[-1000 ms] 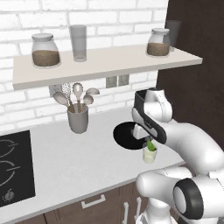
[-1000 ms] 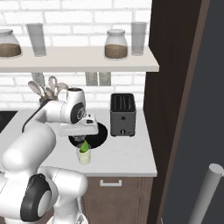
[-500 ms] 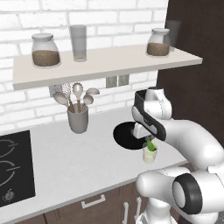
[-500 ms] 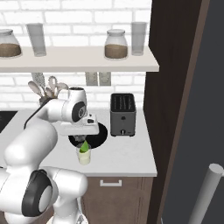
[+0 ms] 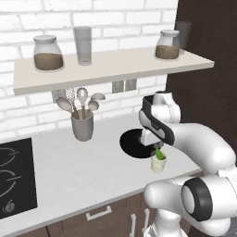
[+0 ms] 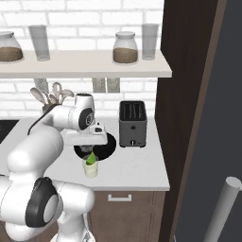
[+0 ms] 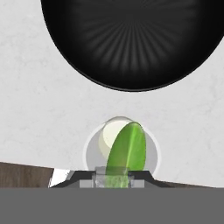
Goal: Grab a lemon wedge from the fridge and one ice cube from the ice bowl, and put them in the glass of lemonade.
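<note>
Gripper (image 7: 113, 178) at lower centre of my hand view, jaws closed on the ice cube (image 7: 127, 151), directly over the glass of lemonade (image 7: 103, 148) on the counter (image 7: 39, 109). Beyond, upper frame, ice bowl (image 7: 131, 39).

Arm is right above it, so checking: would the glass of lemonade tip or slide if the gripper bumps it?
Likely yes. The glass of lemonade looks small and light, standing free on smooth counter. The lemon wedge leans over its rim, so a nudge might dislodge it.

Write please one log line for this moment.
gripper: above glass, holding ice cube | wedge: in glass | black bowl: just behind glass | phase: placing ice cube
</note>
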Controlling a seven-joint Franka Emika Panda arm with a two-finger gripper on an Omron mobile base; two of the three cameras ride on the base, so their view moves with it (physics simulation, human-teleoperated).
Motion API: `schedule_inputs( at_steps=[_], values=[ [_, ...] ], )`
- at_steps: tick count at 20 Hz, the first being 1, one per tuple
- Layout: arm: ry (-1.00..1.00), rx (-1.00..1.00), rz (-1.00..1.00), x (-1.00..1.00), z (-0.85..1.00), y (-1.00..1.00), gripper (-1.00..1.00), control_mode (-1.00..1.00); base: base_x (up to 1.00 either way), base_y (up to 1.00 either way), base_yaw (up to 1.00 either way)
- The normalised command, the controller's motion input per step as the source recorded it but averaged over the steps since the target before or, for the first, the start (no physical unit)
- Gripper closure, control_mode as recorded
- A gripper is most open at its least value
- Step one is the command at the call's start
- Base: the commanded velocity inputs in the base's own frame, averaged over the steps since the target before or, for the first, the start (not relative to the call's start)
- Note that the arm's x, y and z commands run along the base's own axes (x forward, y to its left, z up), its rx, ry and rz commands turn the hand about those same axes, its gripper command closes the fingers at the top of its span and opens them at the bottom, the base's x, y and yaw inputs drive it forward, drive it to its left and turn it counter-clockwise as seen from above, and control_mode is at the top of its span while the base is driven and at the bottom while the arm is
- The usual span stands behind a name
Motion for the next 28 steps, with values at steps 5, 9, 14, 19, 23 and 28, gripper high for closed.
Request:
schedule_inputs(
  at_steps=[5,9,14,19,23,28],
  values=[
    [0.00,0.00,0.00,0.02,0.00,0.00,1.00,-1.00,0.00,0.00,0.00],
    [0.00,0.00,0.00,0.00,0.00,0.00,1.00,-1.00,0.00,0.00,0.00],
    [0.00,0.00,0.00,0.00,-0.04,0.00,1.00,-1.00,0.00,0.00,0.00],
    [0.00,0.00,0.00,0.00,0.00,0.00,-1.00,-1.00,0.00,0.00,0.00],
    [0.00,0.00,0.00,0.00,0.00,0.00,-1.00,-1.00,0.00,0.00,0.00],
    [0.00,0.00,0.00,0.00,0.00,0.00,-1.00,-1.00,0.00,0.00,0.00]
  ],
)
